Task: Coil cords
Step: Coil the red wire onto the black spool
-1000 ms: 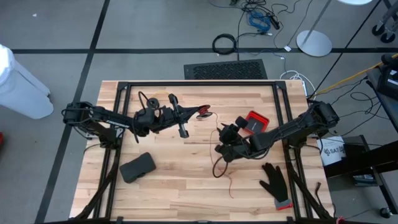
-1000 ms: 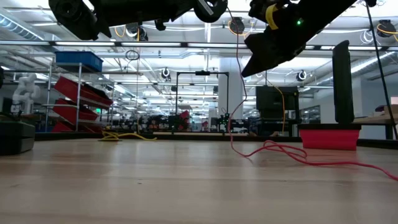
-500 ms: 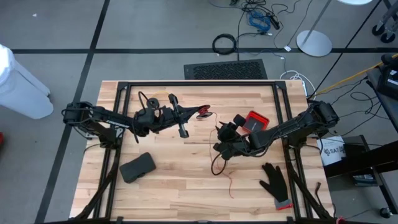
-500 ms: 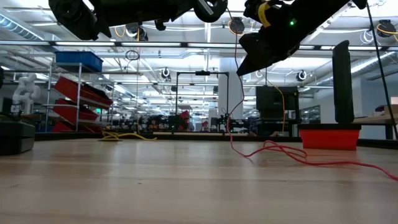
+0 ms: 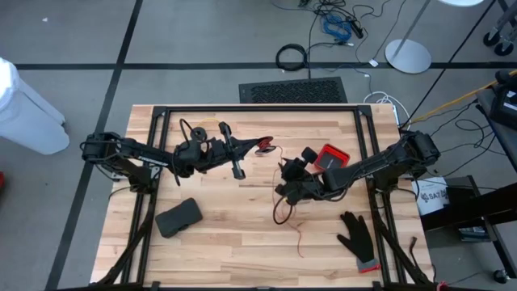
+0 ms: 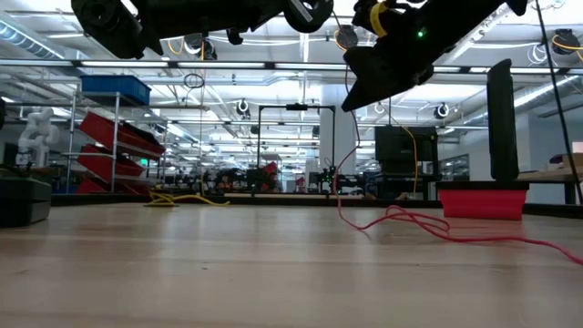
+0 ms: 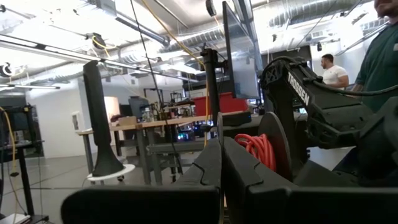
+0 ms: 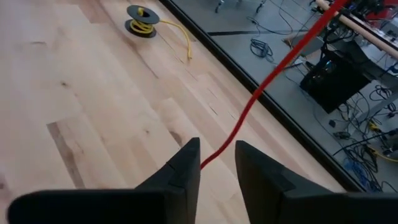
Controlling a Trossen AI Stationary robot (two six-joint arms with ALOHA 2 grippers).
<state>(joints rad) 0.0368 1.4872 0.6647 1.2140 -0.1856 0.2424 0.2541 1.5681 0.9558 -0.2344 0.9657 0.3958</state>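
Observation:
The red cord (image 5: pixel 279 212) runs from its small black spool (image 5: pixel 265 145) down to the table, where it loops and trails toward the near edge. My left gripper (image 5: pixel 257 146) is shut on that spool above the table's middle. My right gripper (image 5: pixel 280 191) hangs right of centre, tilted downward, its fingers open on either side of the red cord (image 8: pixel 261 93). In the low view the cord (image 6: pixel 348 137) drops from the grippers and lies slack on the wood. The yellow cord's spool (image 8: pixel 142 18) rests flat on the table near its far edge, with a short tail beside it. My left gripper holds the black spool wound with red cord (image 7: pixel 264 146) at its fingertips, coming from the table's left and tipped slightly upward. The shut fingers (image 7: pixel 208 168) hide the place of contact. The spool is lifted clear of the table. My right gripper has the red cord (image 8: pixel 214 154) running through the gap between its fingers; I cannot tell whether a finger touches it.
A red box (image 5: pixel 331 156) stands right of the right gripper. A black glove (image 5: pixel 357 234) lies at the near right and a dark grey block (image 5: pixel 178 217) at the near left. Black frame rails (image 5: pixel 258 107) border the table.
My right gripper has edged a little toward the table's left and far side, along the red cord. The left gripper and the spool have kept still.

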